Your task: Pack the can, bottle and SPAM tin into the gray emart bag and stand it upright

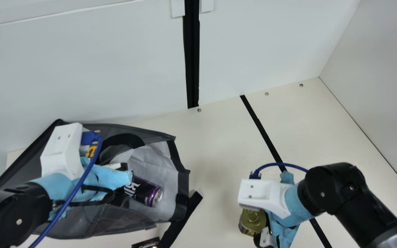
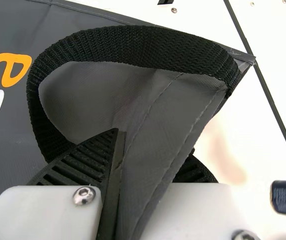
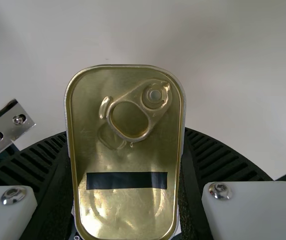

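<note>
1. Fingers [image 2: 90, 160] of the left gripper [image 1: 112, 176], two black ribbed ones, are clamped on one smooth fold of the gray emart bag [image 1: 122, 216].
2. Two more ribbed fingers [image 3: 218, 157], those of the right gripper [image 1: 266, 237], are clamped on both sides of one SPAM tin [image 1: 253, 219], outside the bag. Its gold metal lid is a rounded rectangle with one ring pull [image 3: 128, 120] and one flat dark strip [image 3: 126, 180].
3. The one bag slumps on its side, its mouth open toward the right arm's side. Outside it is dark gray with orange and white lettering; its lining [image 1: 160, 155] is pale and creased. One coarsely woven black handle [image 2: 132, 42] arches over the gray cloth, and one black strap [image 1: 184, 220] trails from the mouth onto the table [image 1: 219, 144].
4. One can [image 1: 143, 193], a shiny purple cylinder, lies on its side inside the bag, near the mouth.
5. The smooth cream table has three round screw heads along its back edge and one straight black line [image 1: 264, 131] across it.
</note>
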You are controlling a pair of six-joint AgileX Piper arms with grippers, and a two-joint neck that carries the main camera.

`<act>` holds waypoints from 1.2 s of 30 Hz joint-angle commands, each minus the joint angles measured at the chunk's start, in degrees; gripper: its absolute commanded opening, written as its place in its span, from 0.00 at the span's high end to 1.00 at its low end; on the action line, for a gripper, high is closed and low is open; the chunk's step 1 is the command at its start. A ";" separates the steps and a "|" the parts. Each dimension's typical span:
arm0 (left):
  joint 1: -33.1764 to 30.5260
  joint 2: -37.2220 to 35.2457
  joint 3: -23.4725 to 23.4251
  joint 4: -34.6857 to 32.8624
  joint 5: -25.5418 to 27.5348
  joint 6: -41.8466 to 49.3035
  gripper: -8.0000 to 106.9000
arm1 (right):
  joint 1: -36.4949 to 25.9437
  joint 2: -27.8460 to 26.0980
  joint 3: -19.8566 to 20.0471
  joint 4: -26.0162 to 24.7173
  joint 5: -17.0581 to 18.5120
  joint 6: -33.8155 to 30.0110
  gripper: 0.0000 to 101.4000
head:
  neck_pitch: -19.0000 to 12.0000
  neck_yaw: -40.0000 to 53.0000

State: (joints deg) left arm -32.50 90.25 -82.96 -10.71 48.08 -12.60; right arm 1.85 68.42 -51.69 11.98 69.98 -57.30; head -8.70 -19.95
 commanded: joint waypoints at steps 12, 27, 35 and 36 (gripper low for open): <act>0.00 0.00 0.00 0.00 0.00 0.00 1.00 | 7.12 -0.53 -0.63 0.99 -0.30 0.44 1.00 | -1.30 -0.05; 0.00 0.00 0.00 0.00 0.00 0.00 1.00 | 9.21 1.03 2.68 11.65 -10.38 -3.92 1.00 | -1.30 -0.05; 0.00 0.00 0.00 0.00 0.00 0.00 1.00 | 9.92 2.09 3.94 18.59 -15.90 -7.11 1.00 | -1.30 -0.05; 0.00 0.00 0.00 0.00 0.00 0.00 1.00 | 10.01 2.24 4.04 19.46 -16.56 -7.56 1.00 | -1.30 -0.05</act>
State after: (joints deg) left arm -32.50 90.25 -82.96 -10.71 48.08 -12.60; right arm 11.83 70.63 -47.78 30.02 54.22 -64.44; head -8.70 -19.95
